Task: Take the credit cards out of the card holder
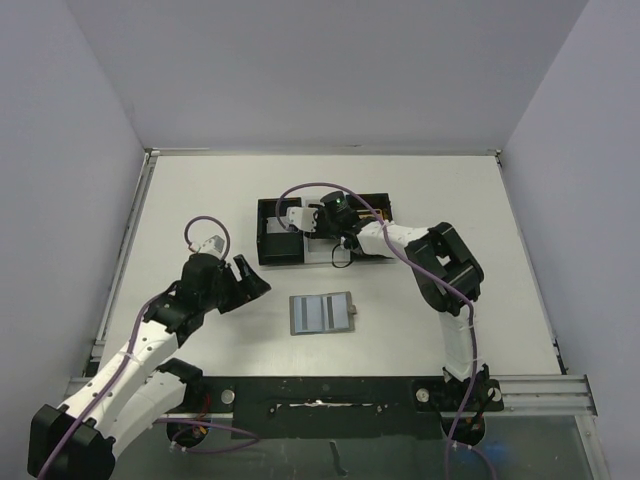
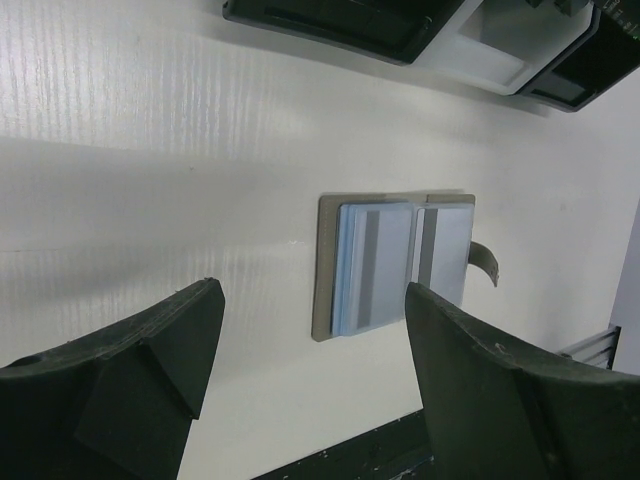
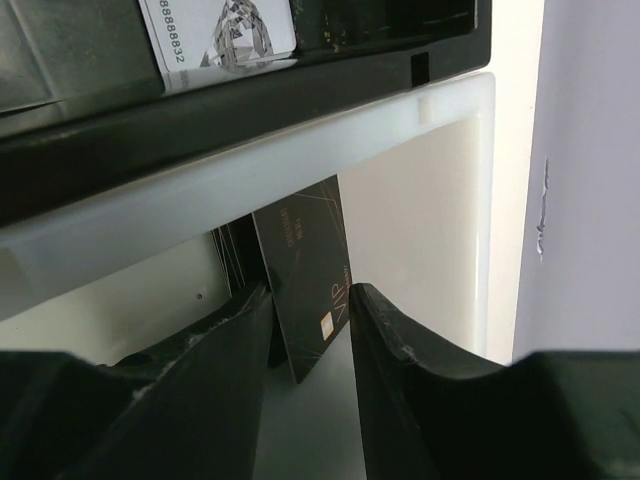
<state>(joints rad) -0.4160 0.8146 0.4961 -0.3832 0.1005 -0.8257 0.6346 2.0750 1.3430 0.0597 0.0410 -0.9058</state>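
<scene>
The grey card holder (image 1: 322, 313) lies open and flat on the table, with its two pale blue clear pockets empty and a small strap (image 2: 485, 262) at one side. My left gripper (image 1: 250, 283) hovers to its left, open and empty; in the left wrist view the holder (image 2: 326, 270) shows beyond the gap of this gripper (image 2: 312, 300). My right gripper (image 1: 315, 222) reaches into the black tray. There a black card marked VIP (image 3: 305, 270) stands on edge between its parted jaws (image 3: 312, 300), leaning on the left finger (image 3: 225, 340), with a gap to the right one.
The black three-compartment tray (image 1: 268, 245) stands behind the holder, with a white insert (image 3: 420, 200) in its middle part. Another printed card (image 3: 220, 30) lies in a neighbouring compartment. A black rail (image 1: 330, 395) runs along the table's near edge.
</scene>
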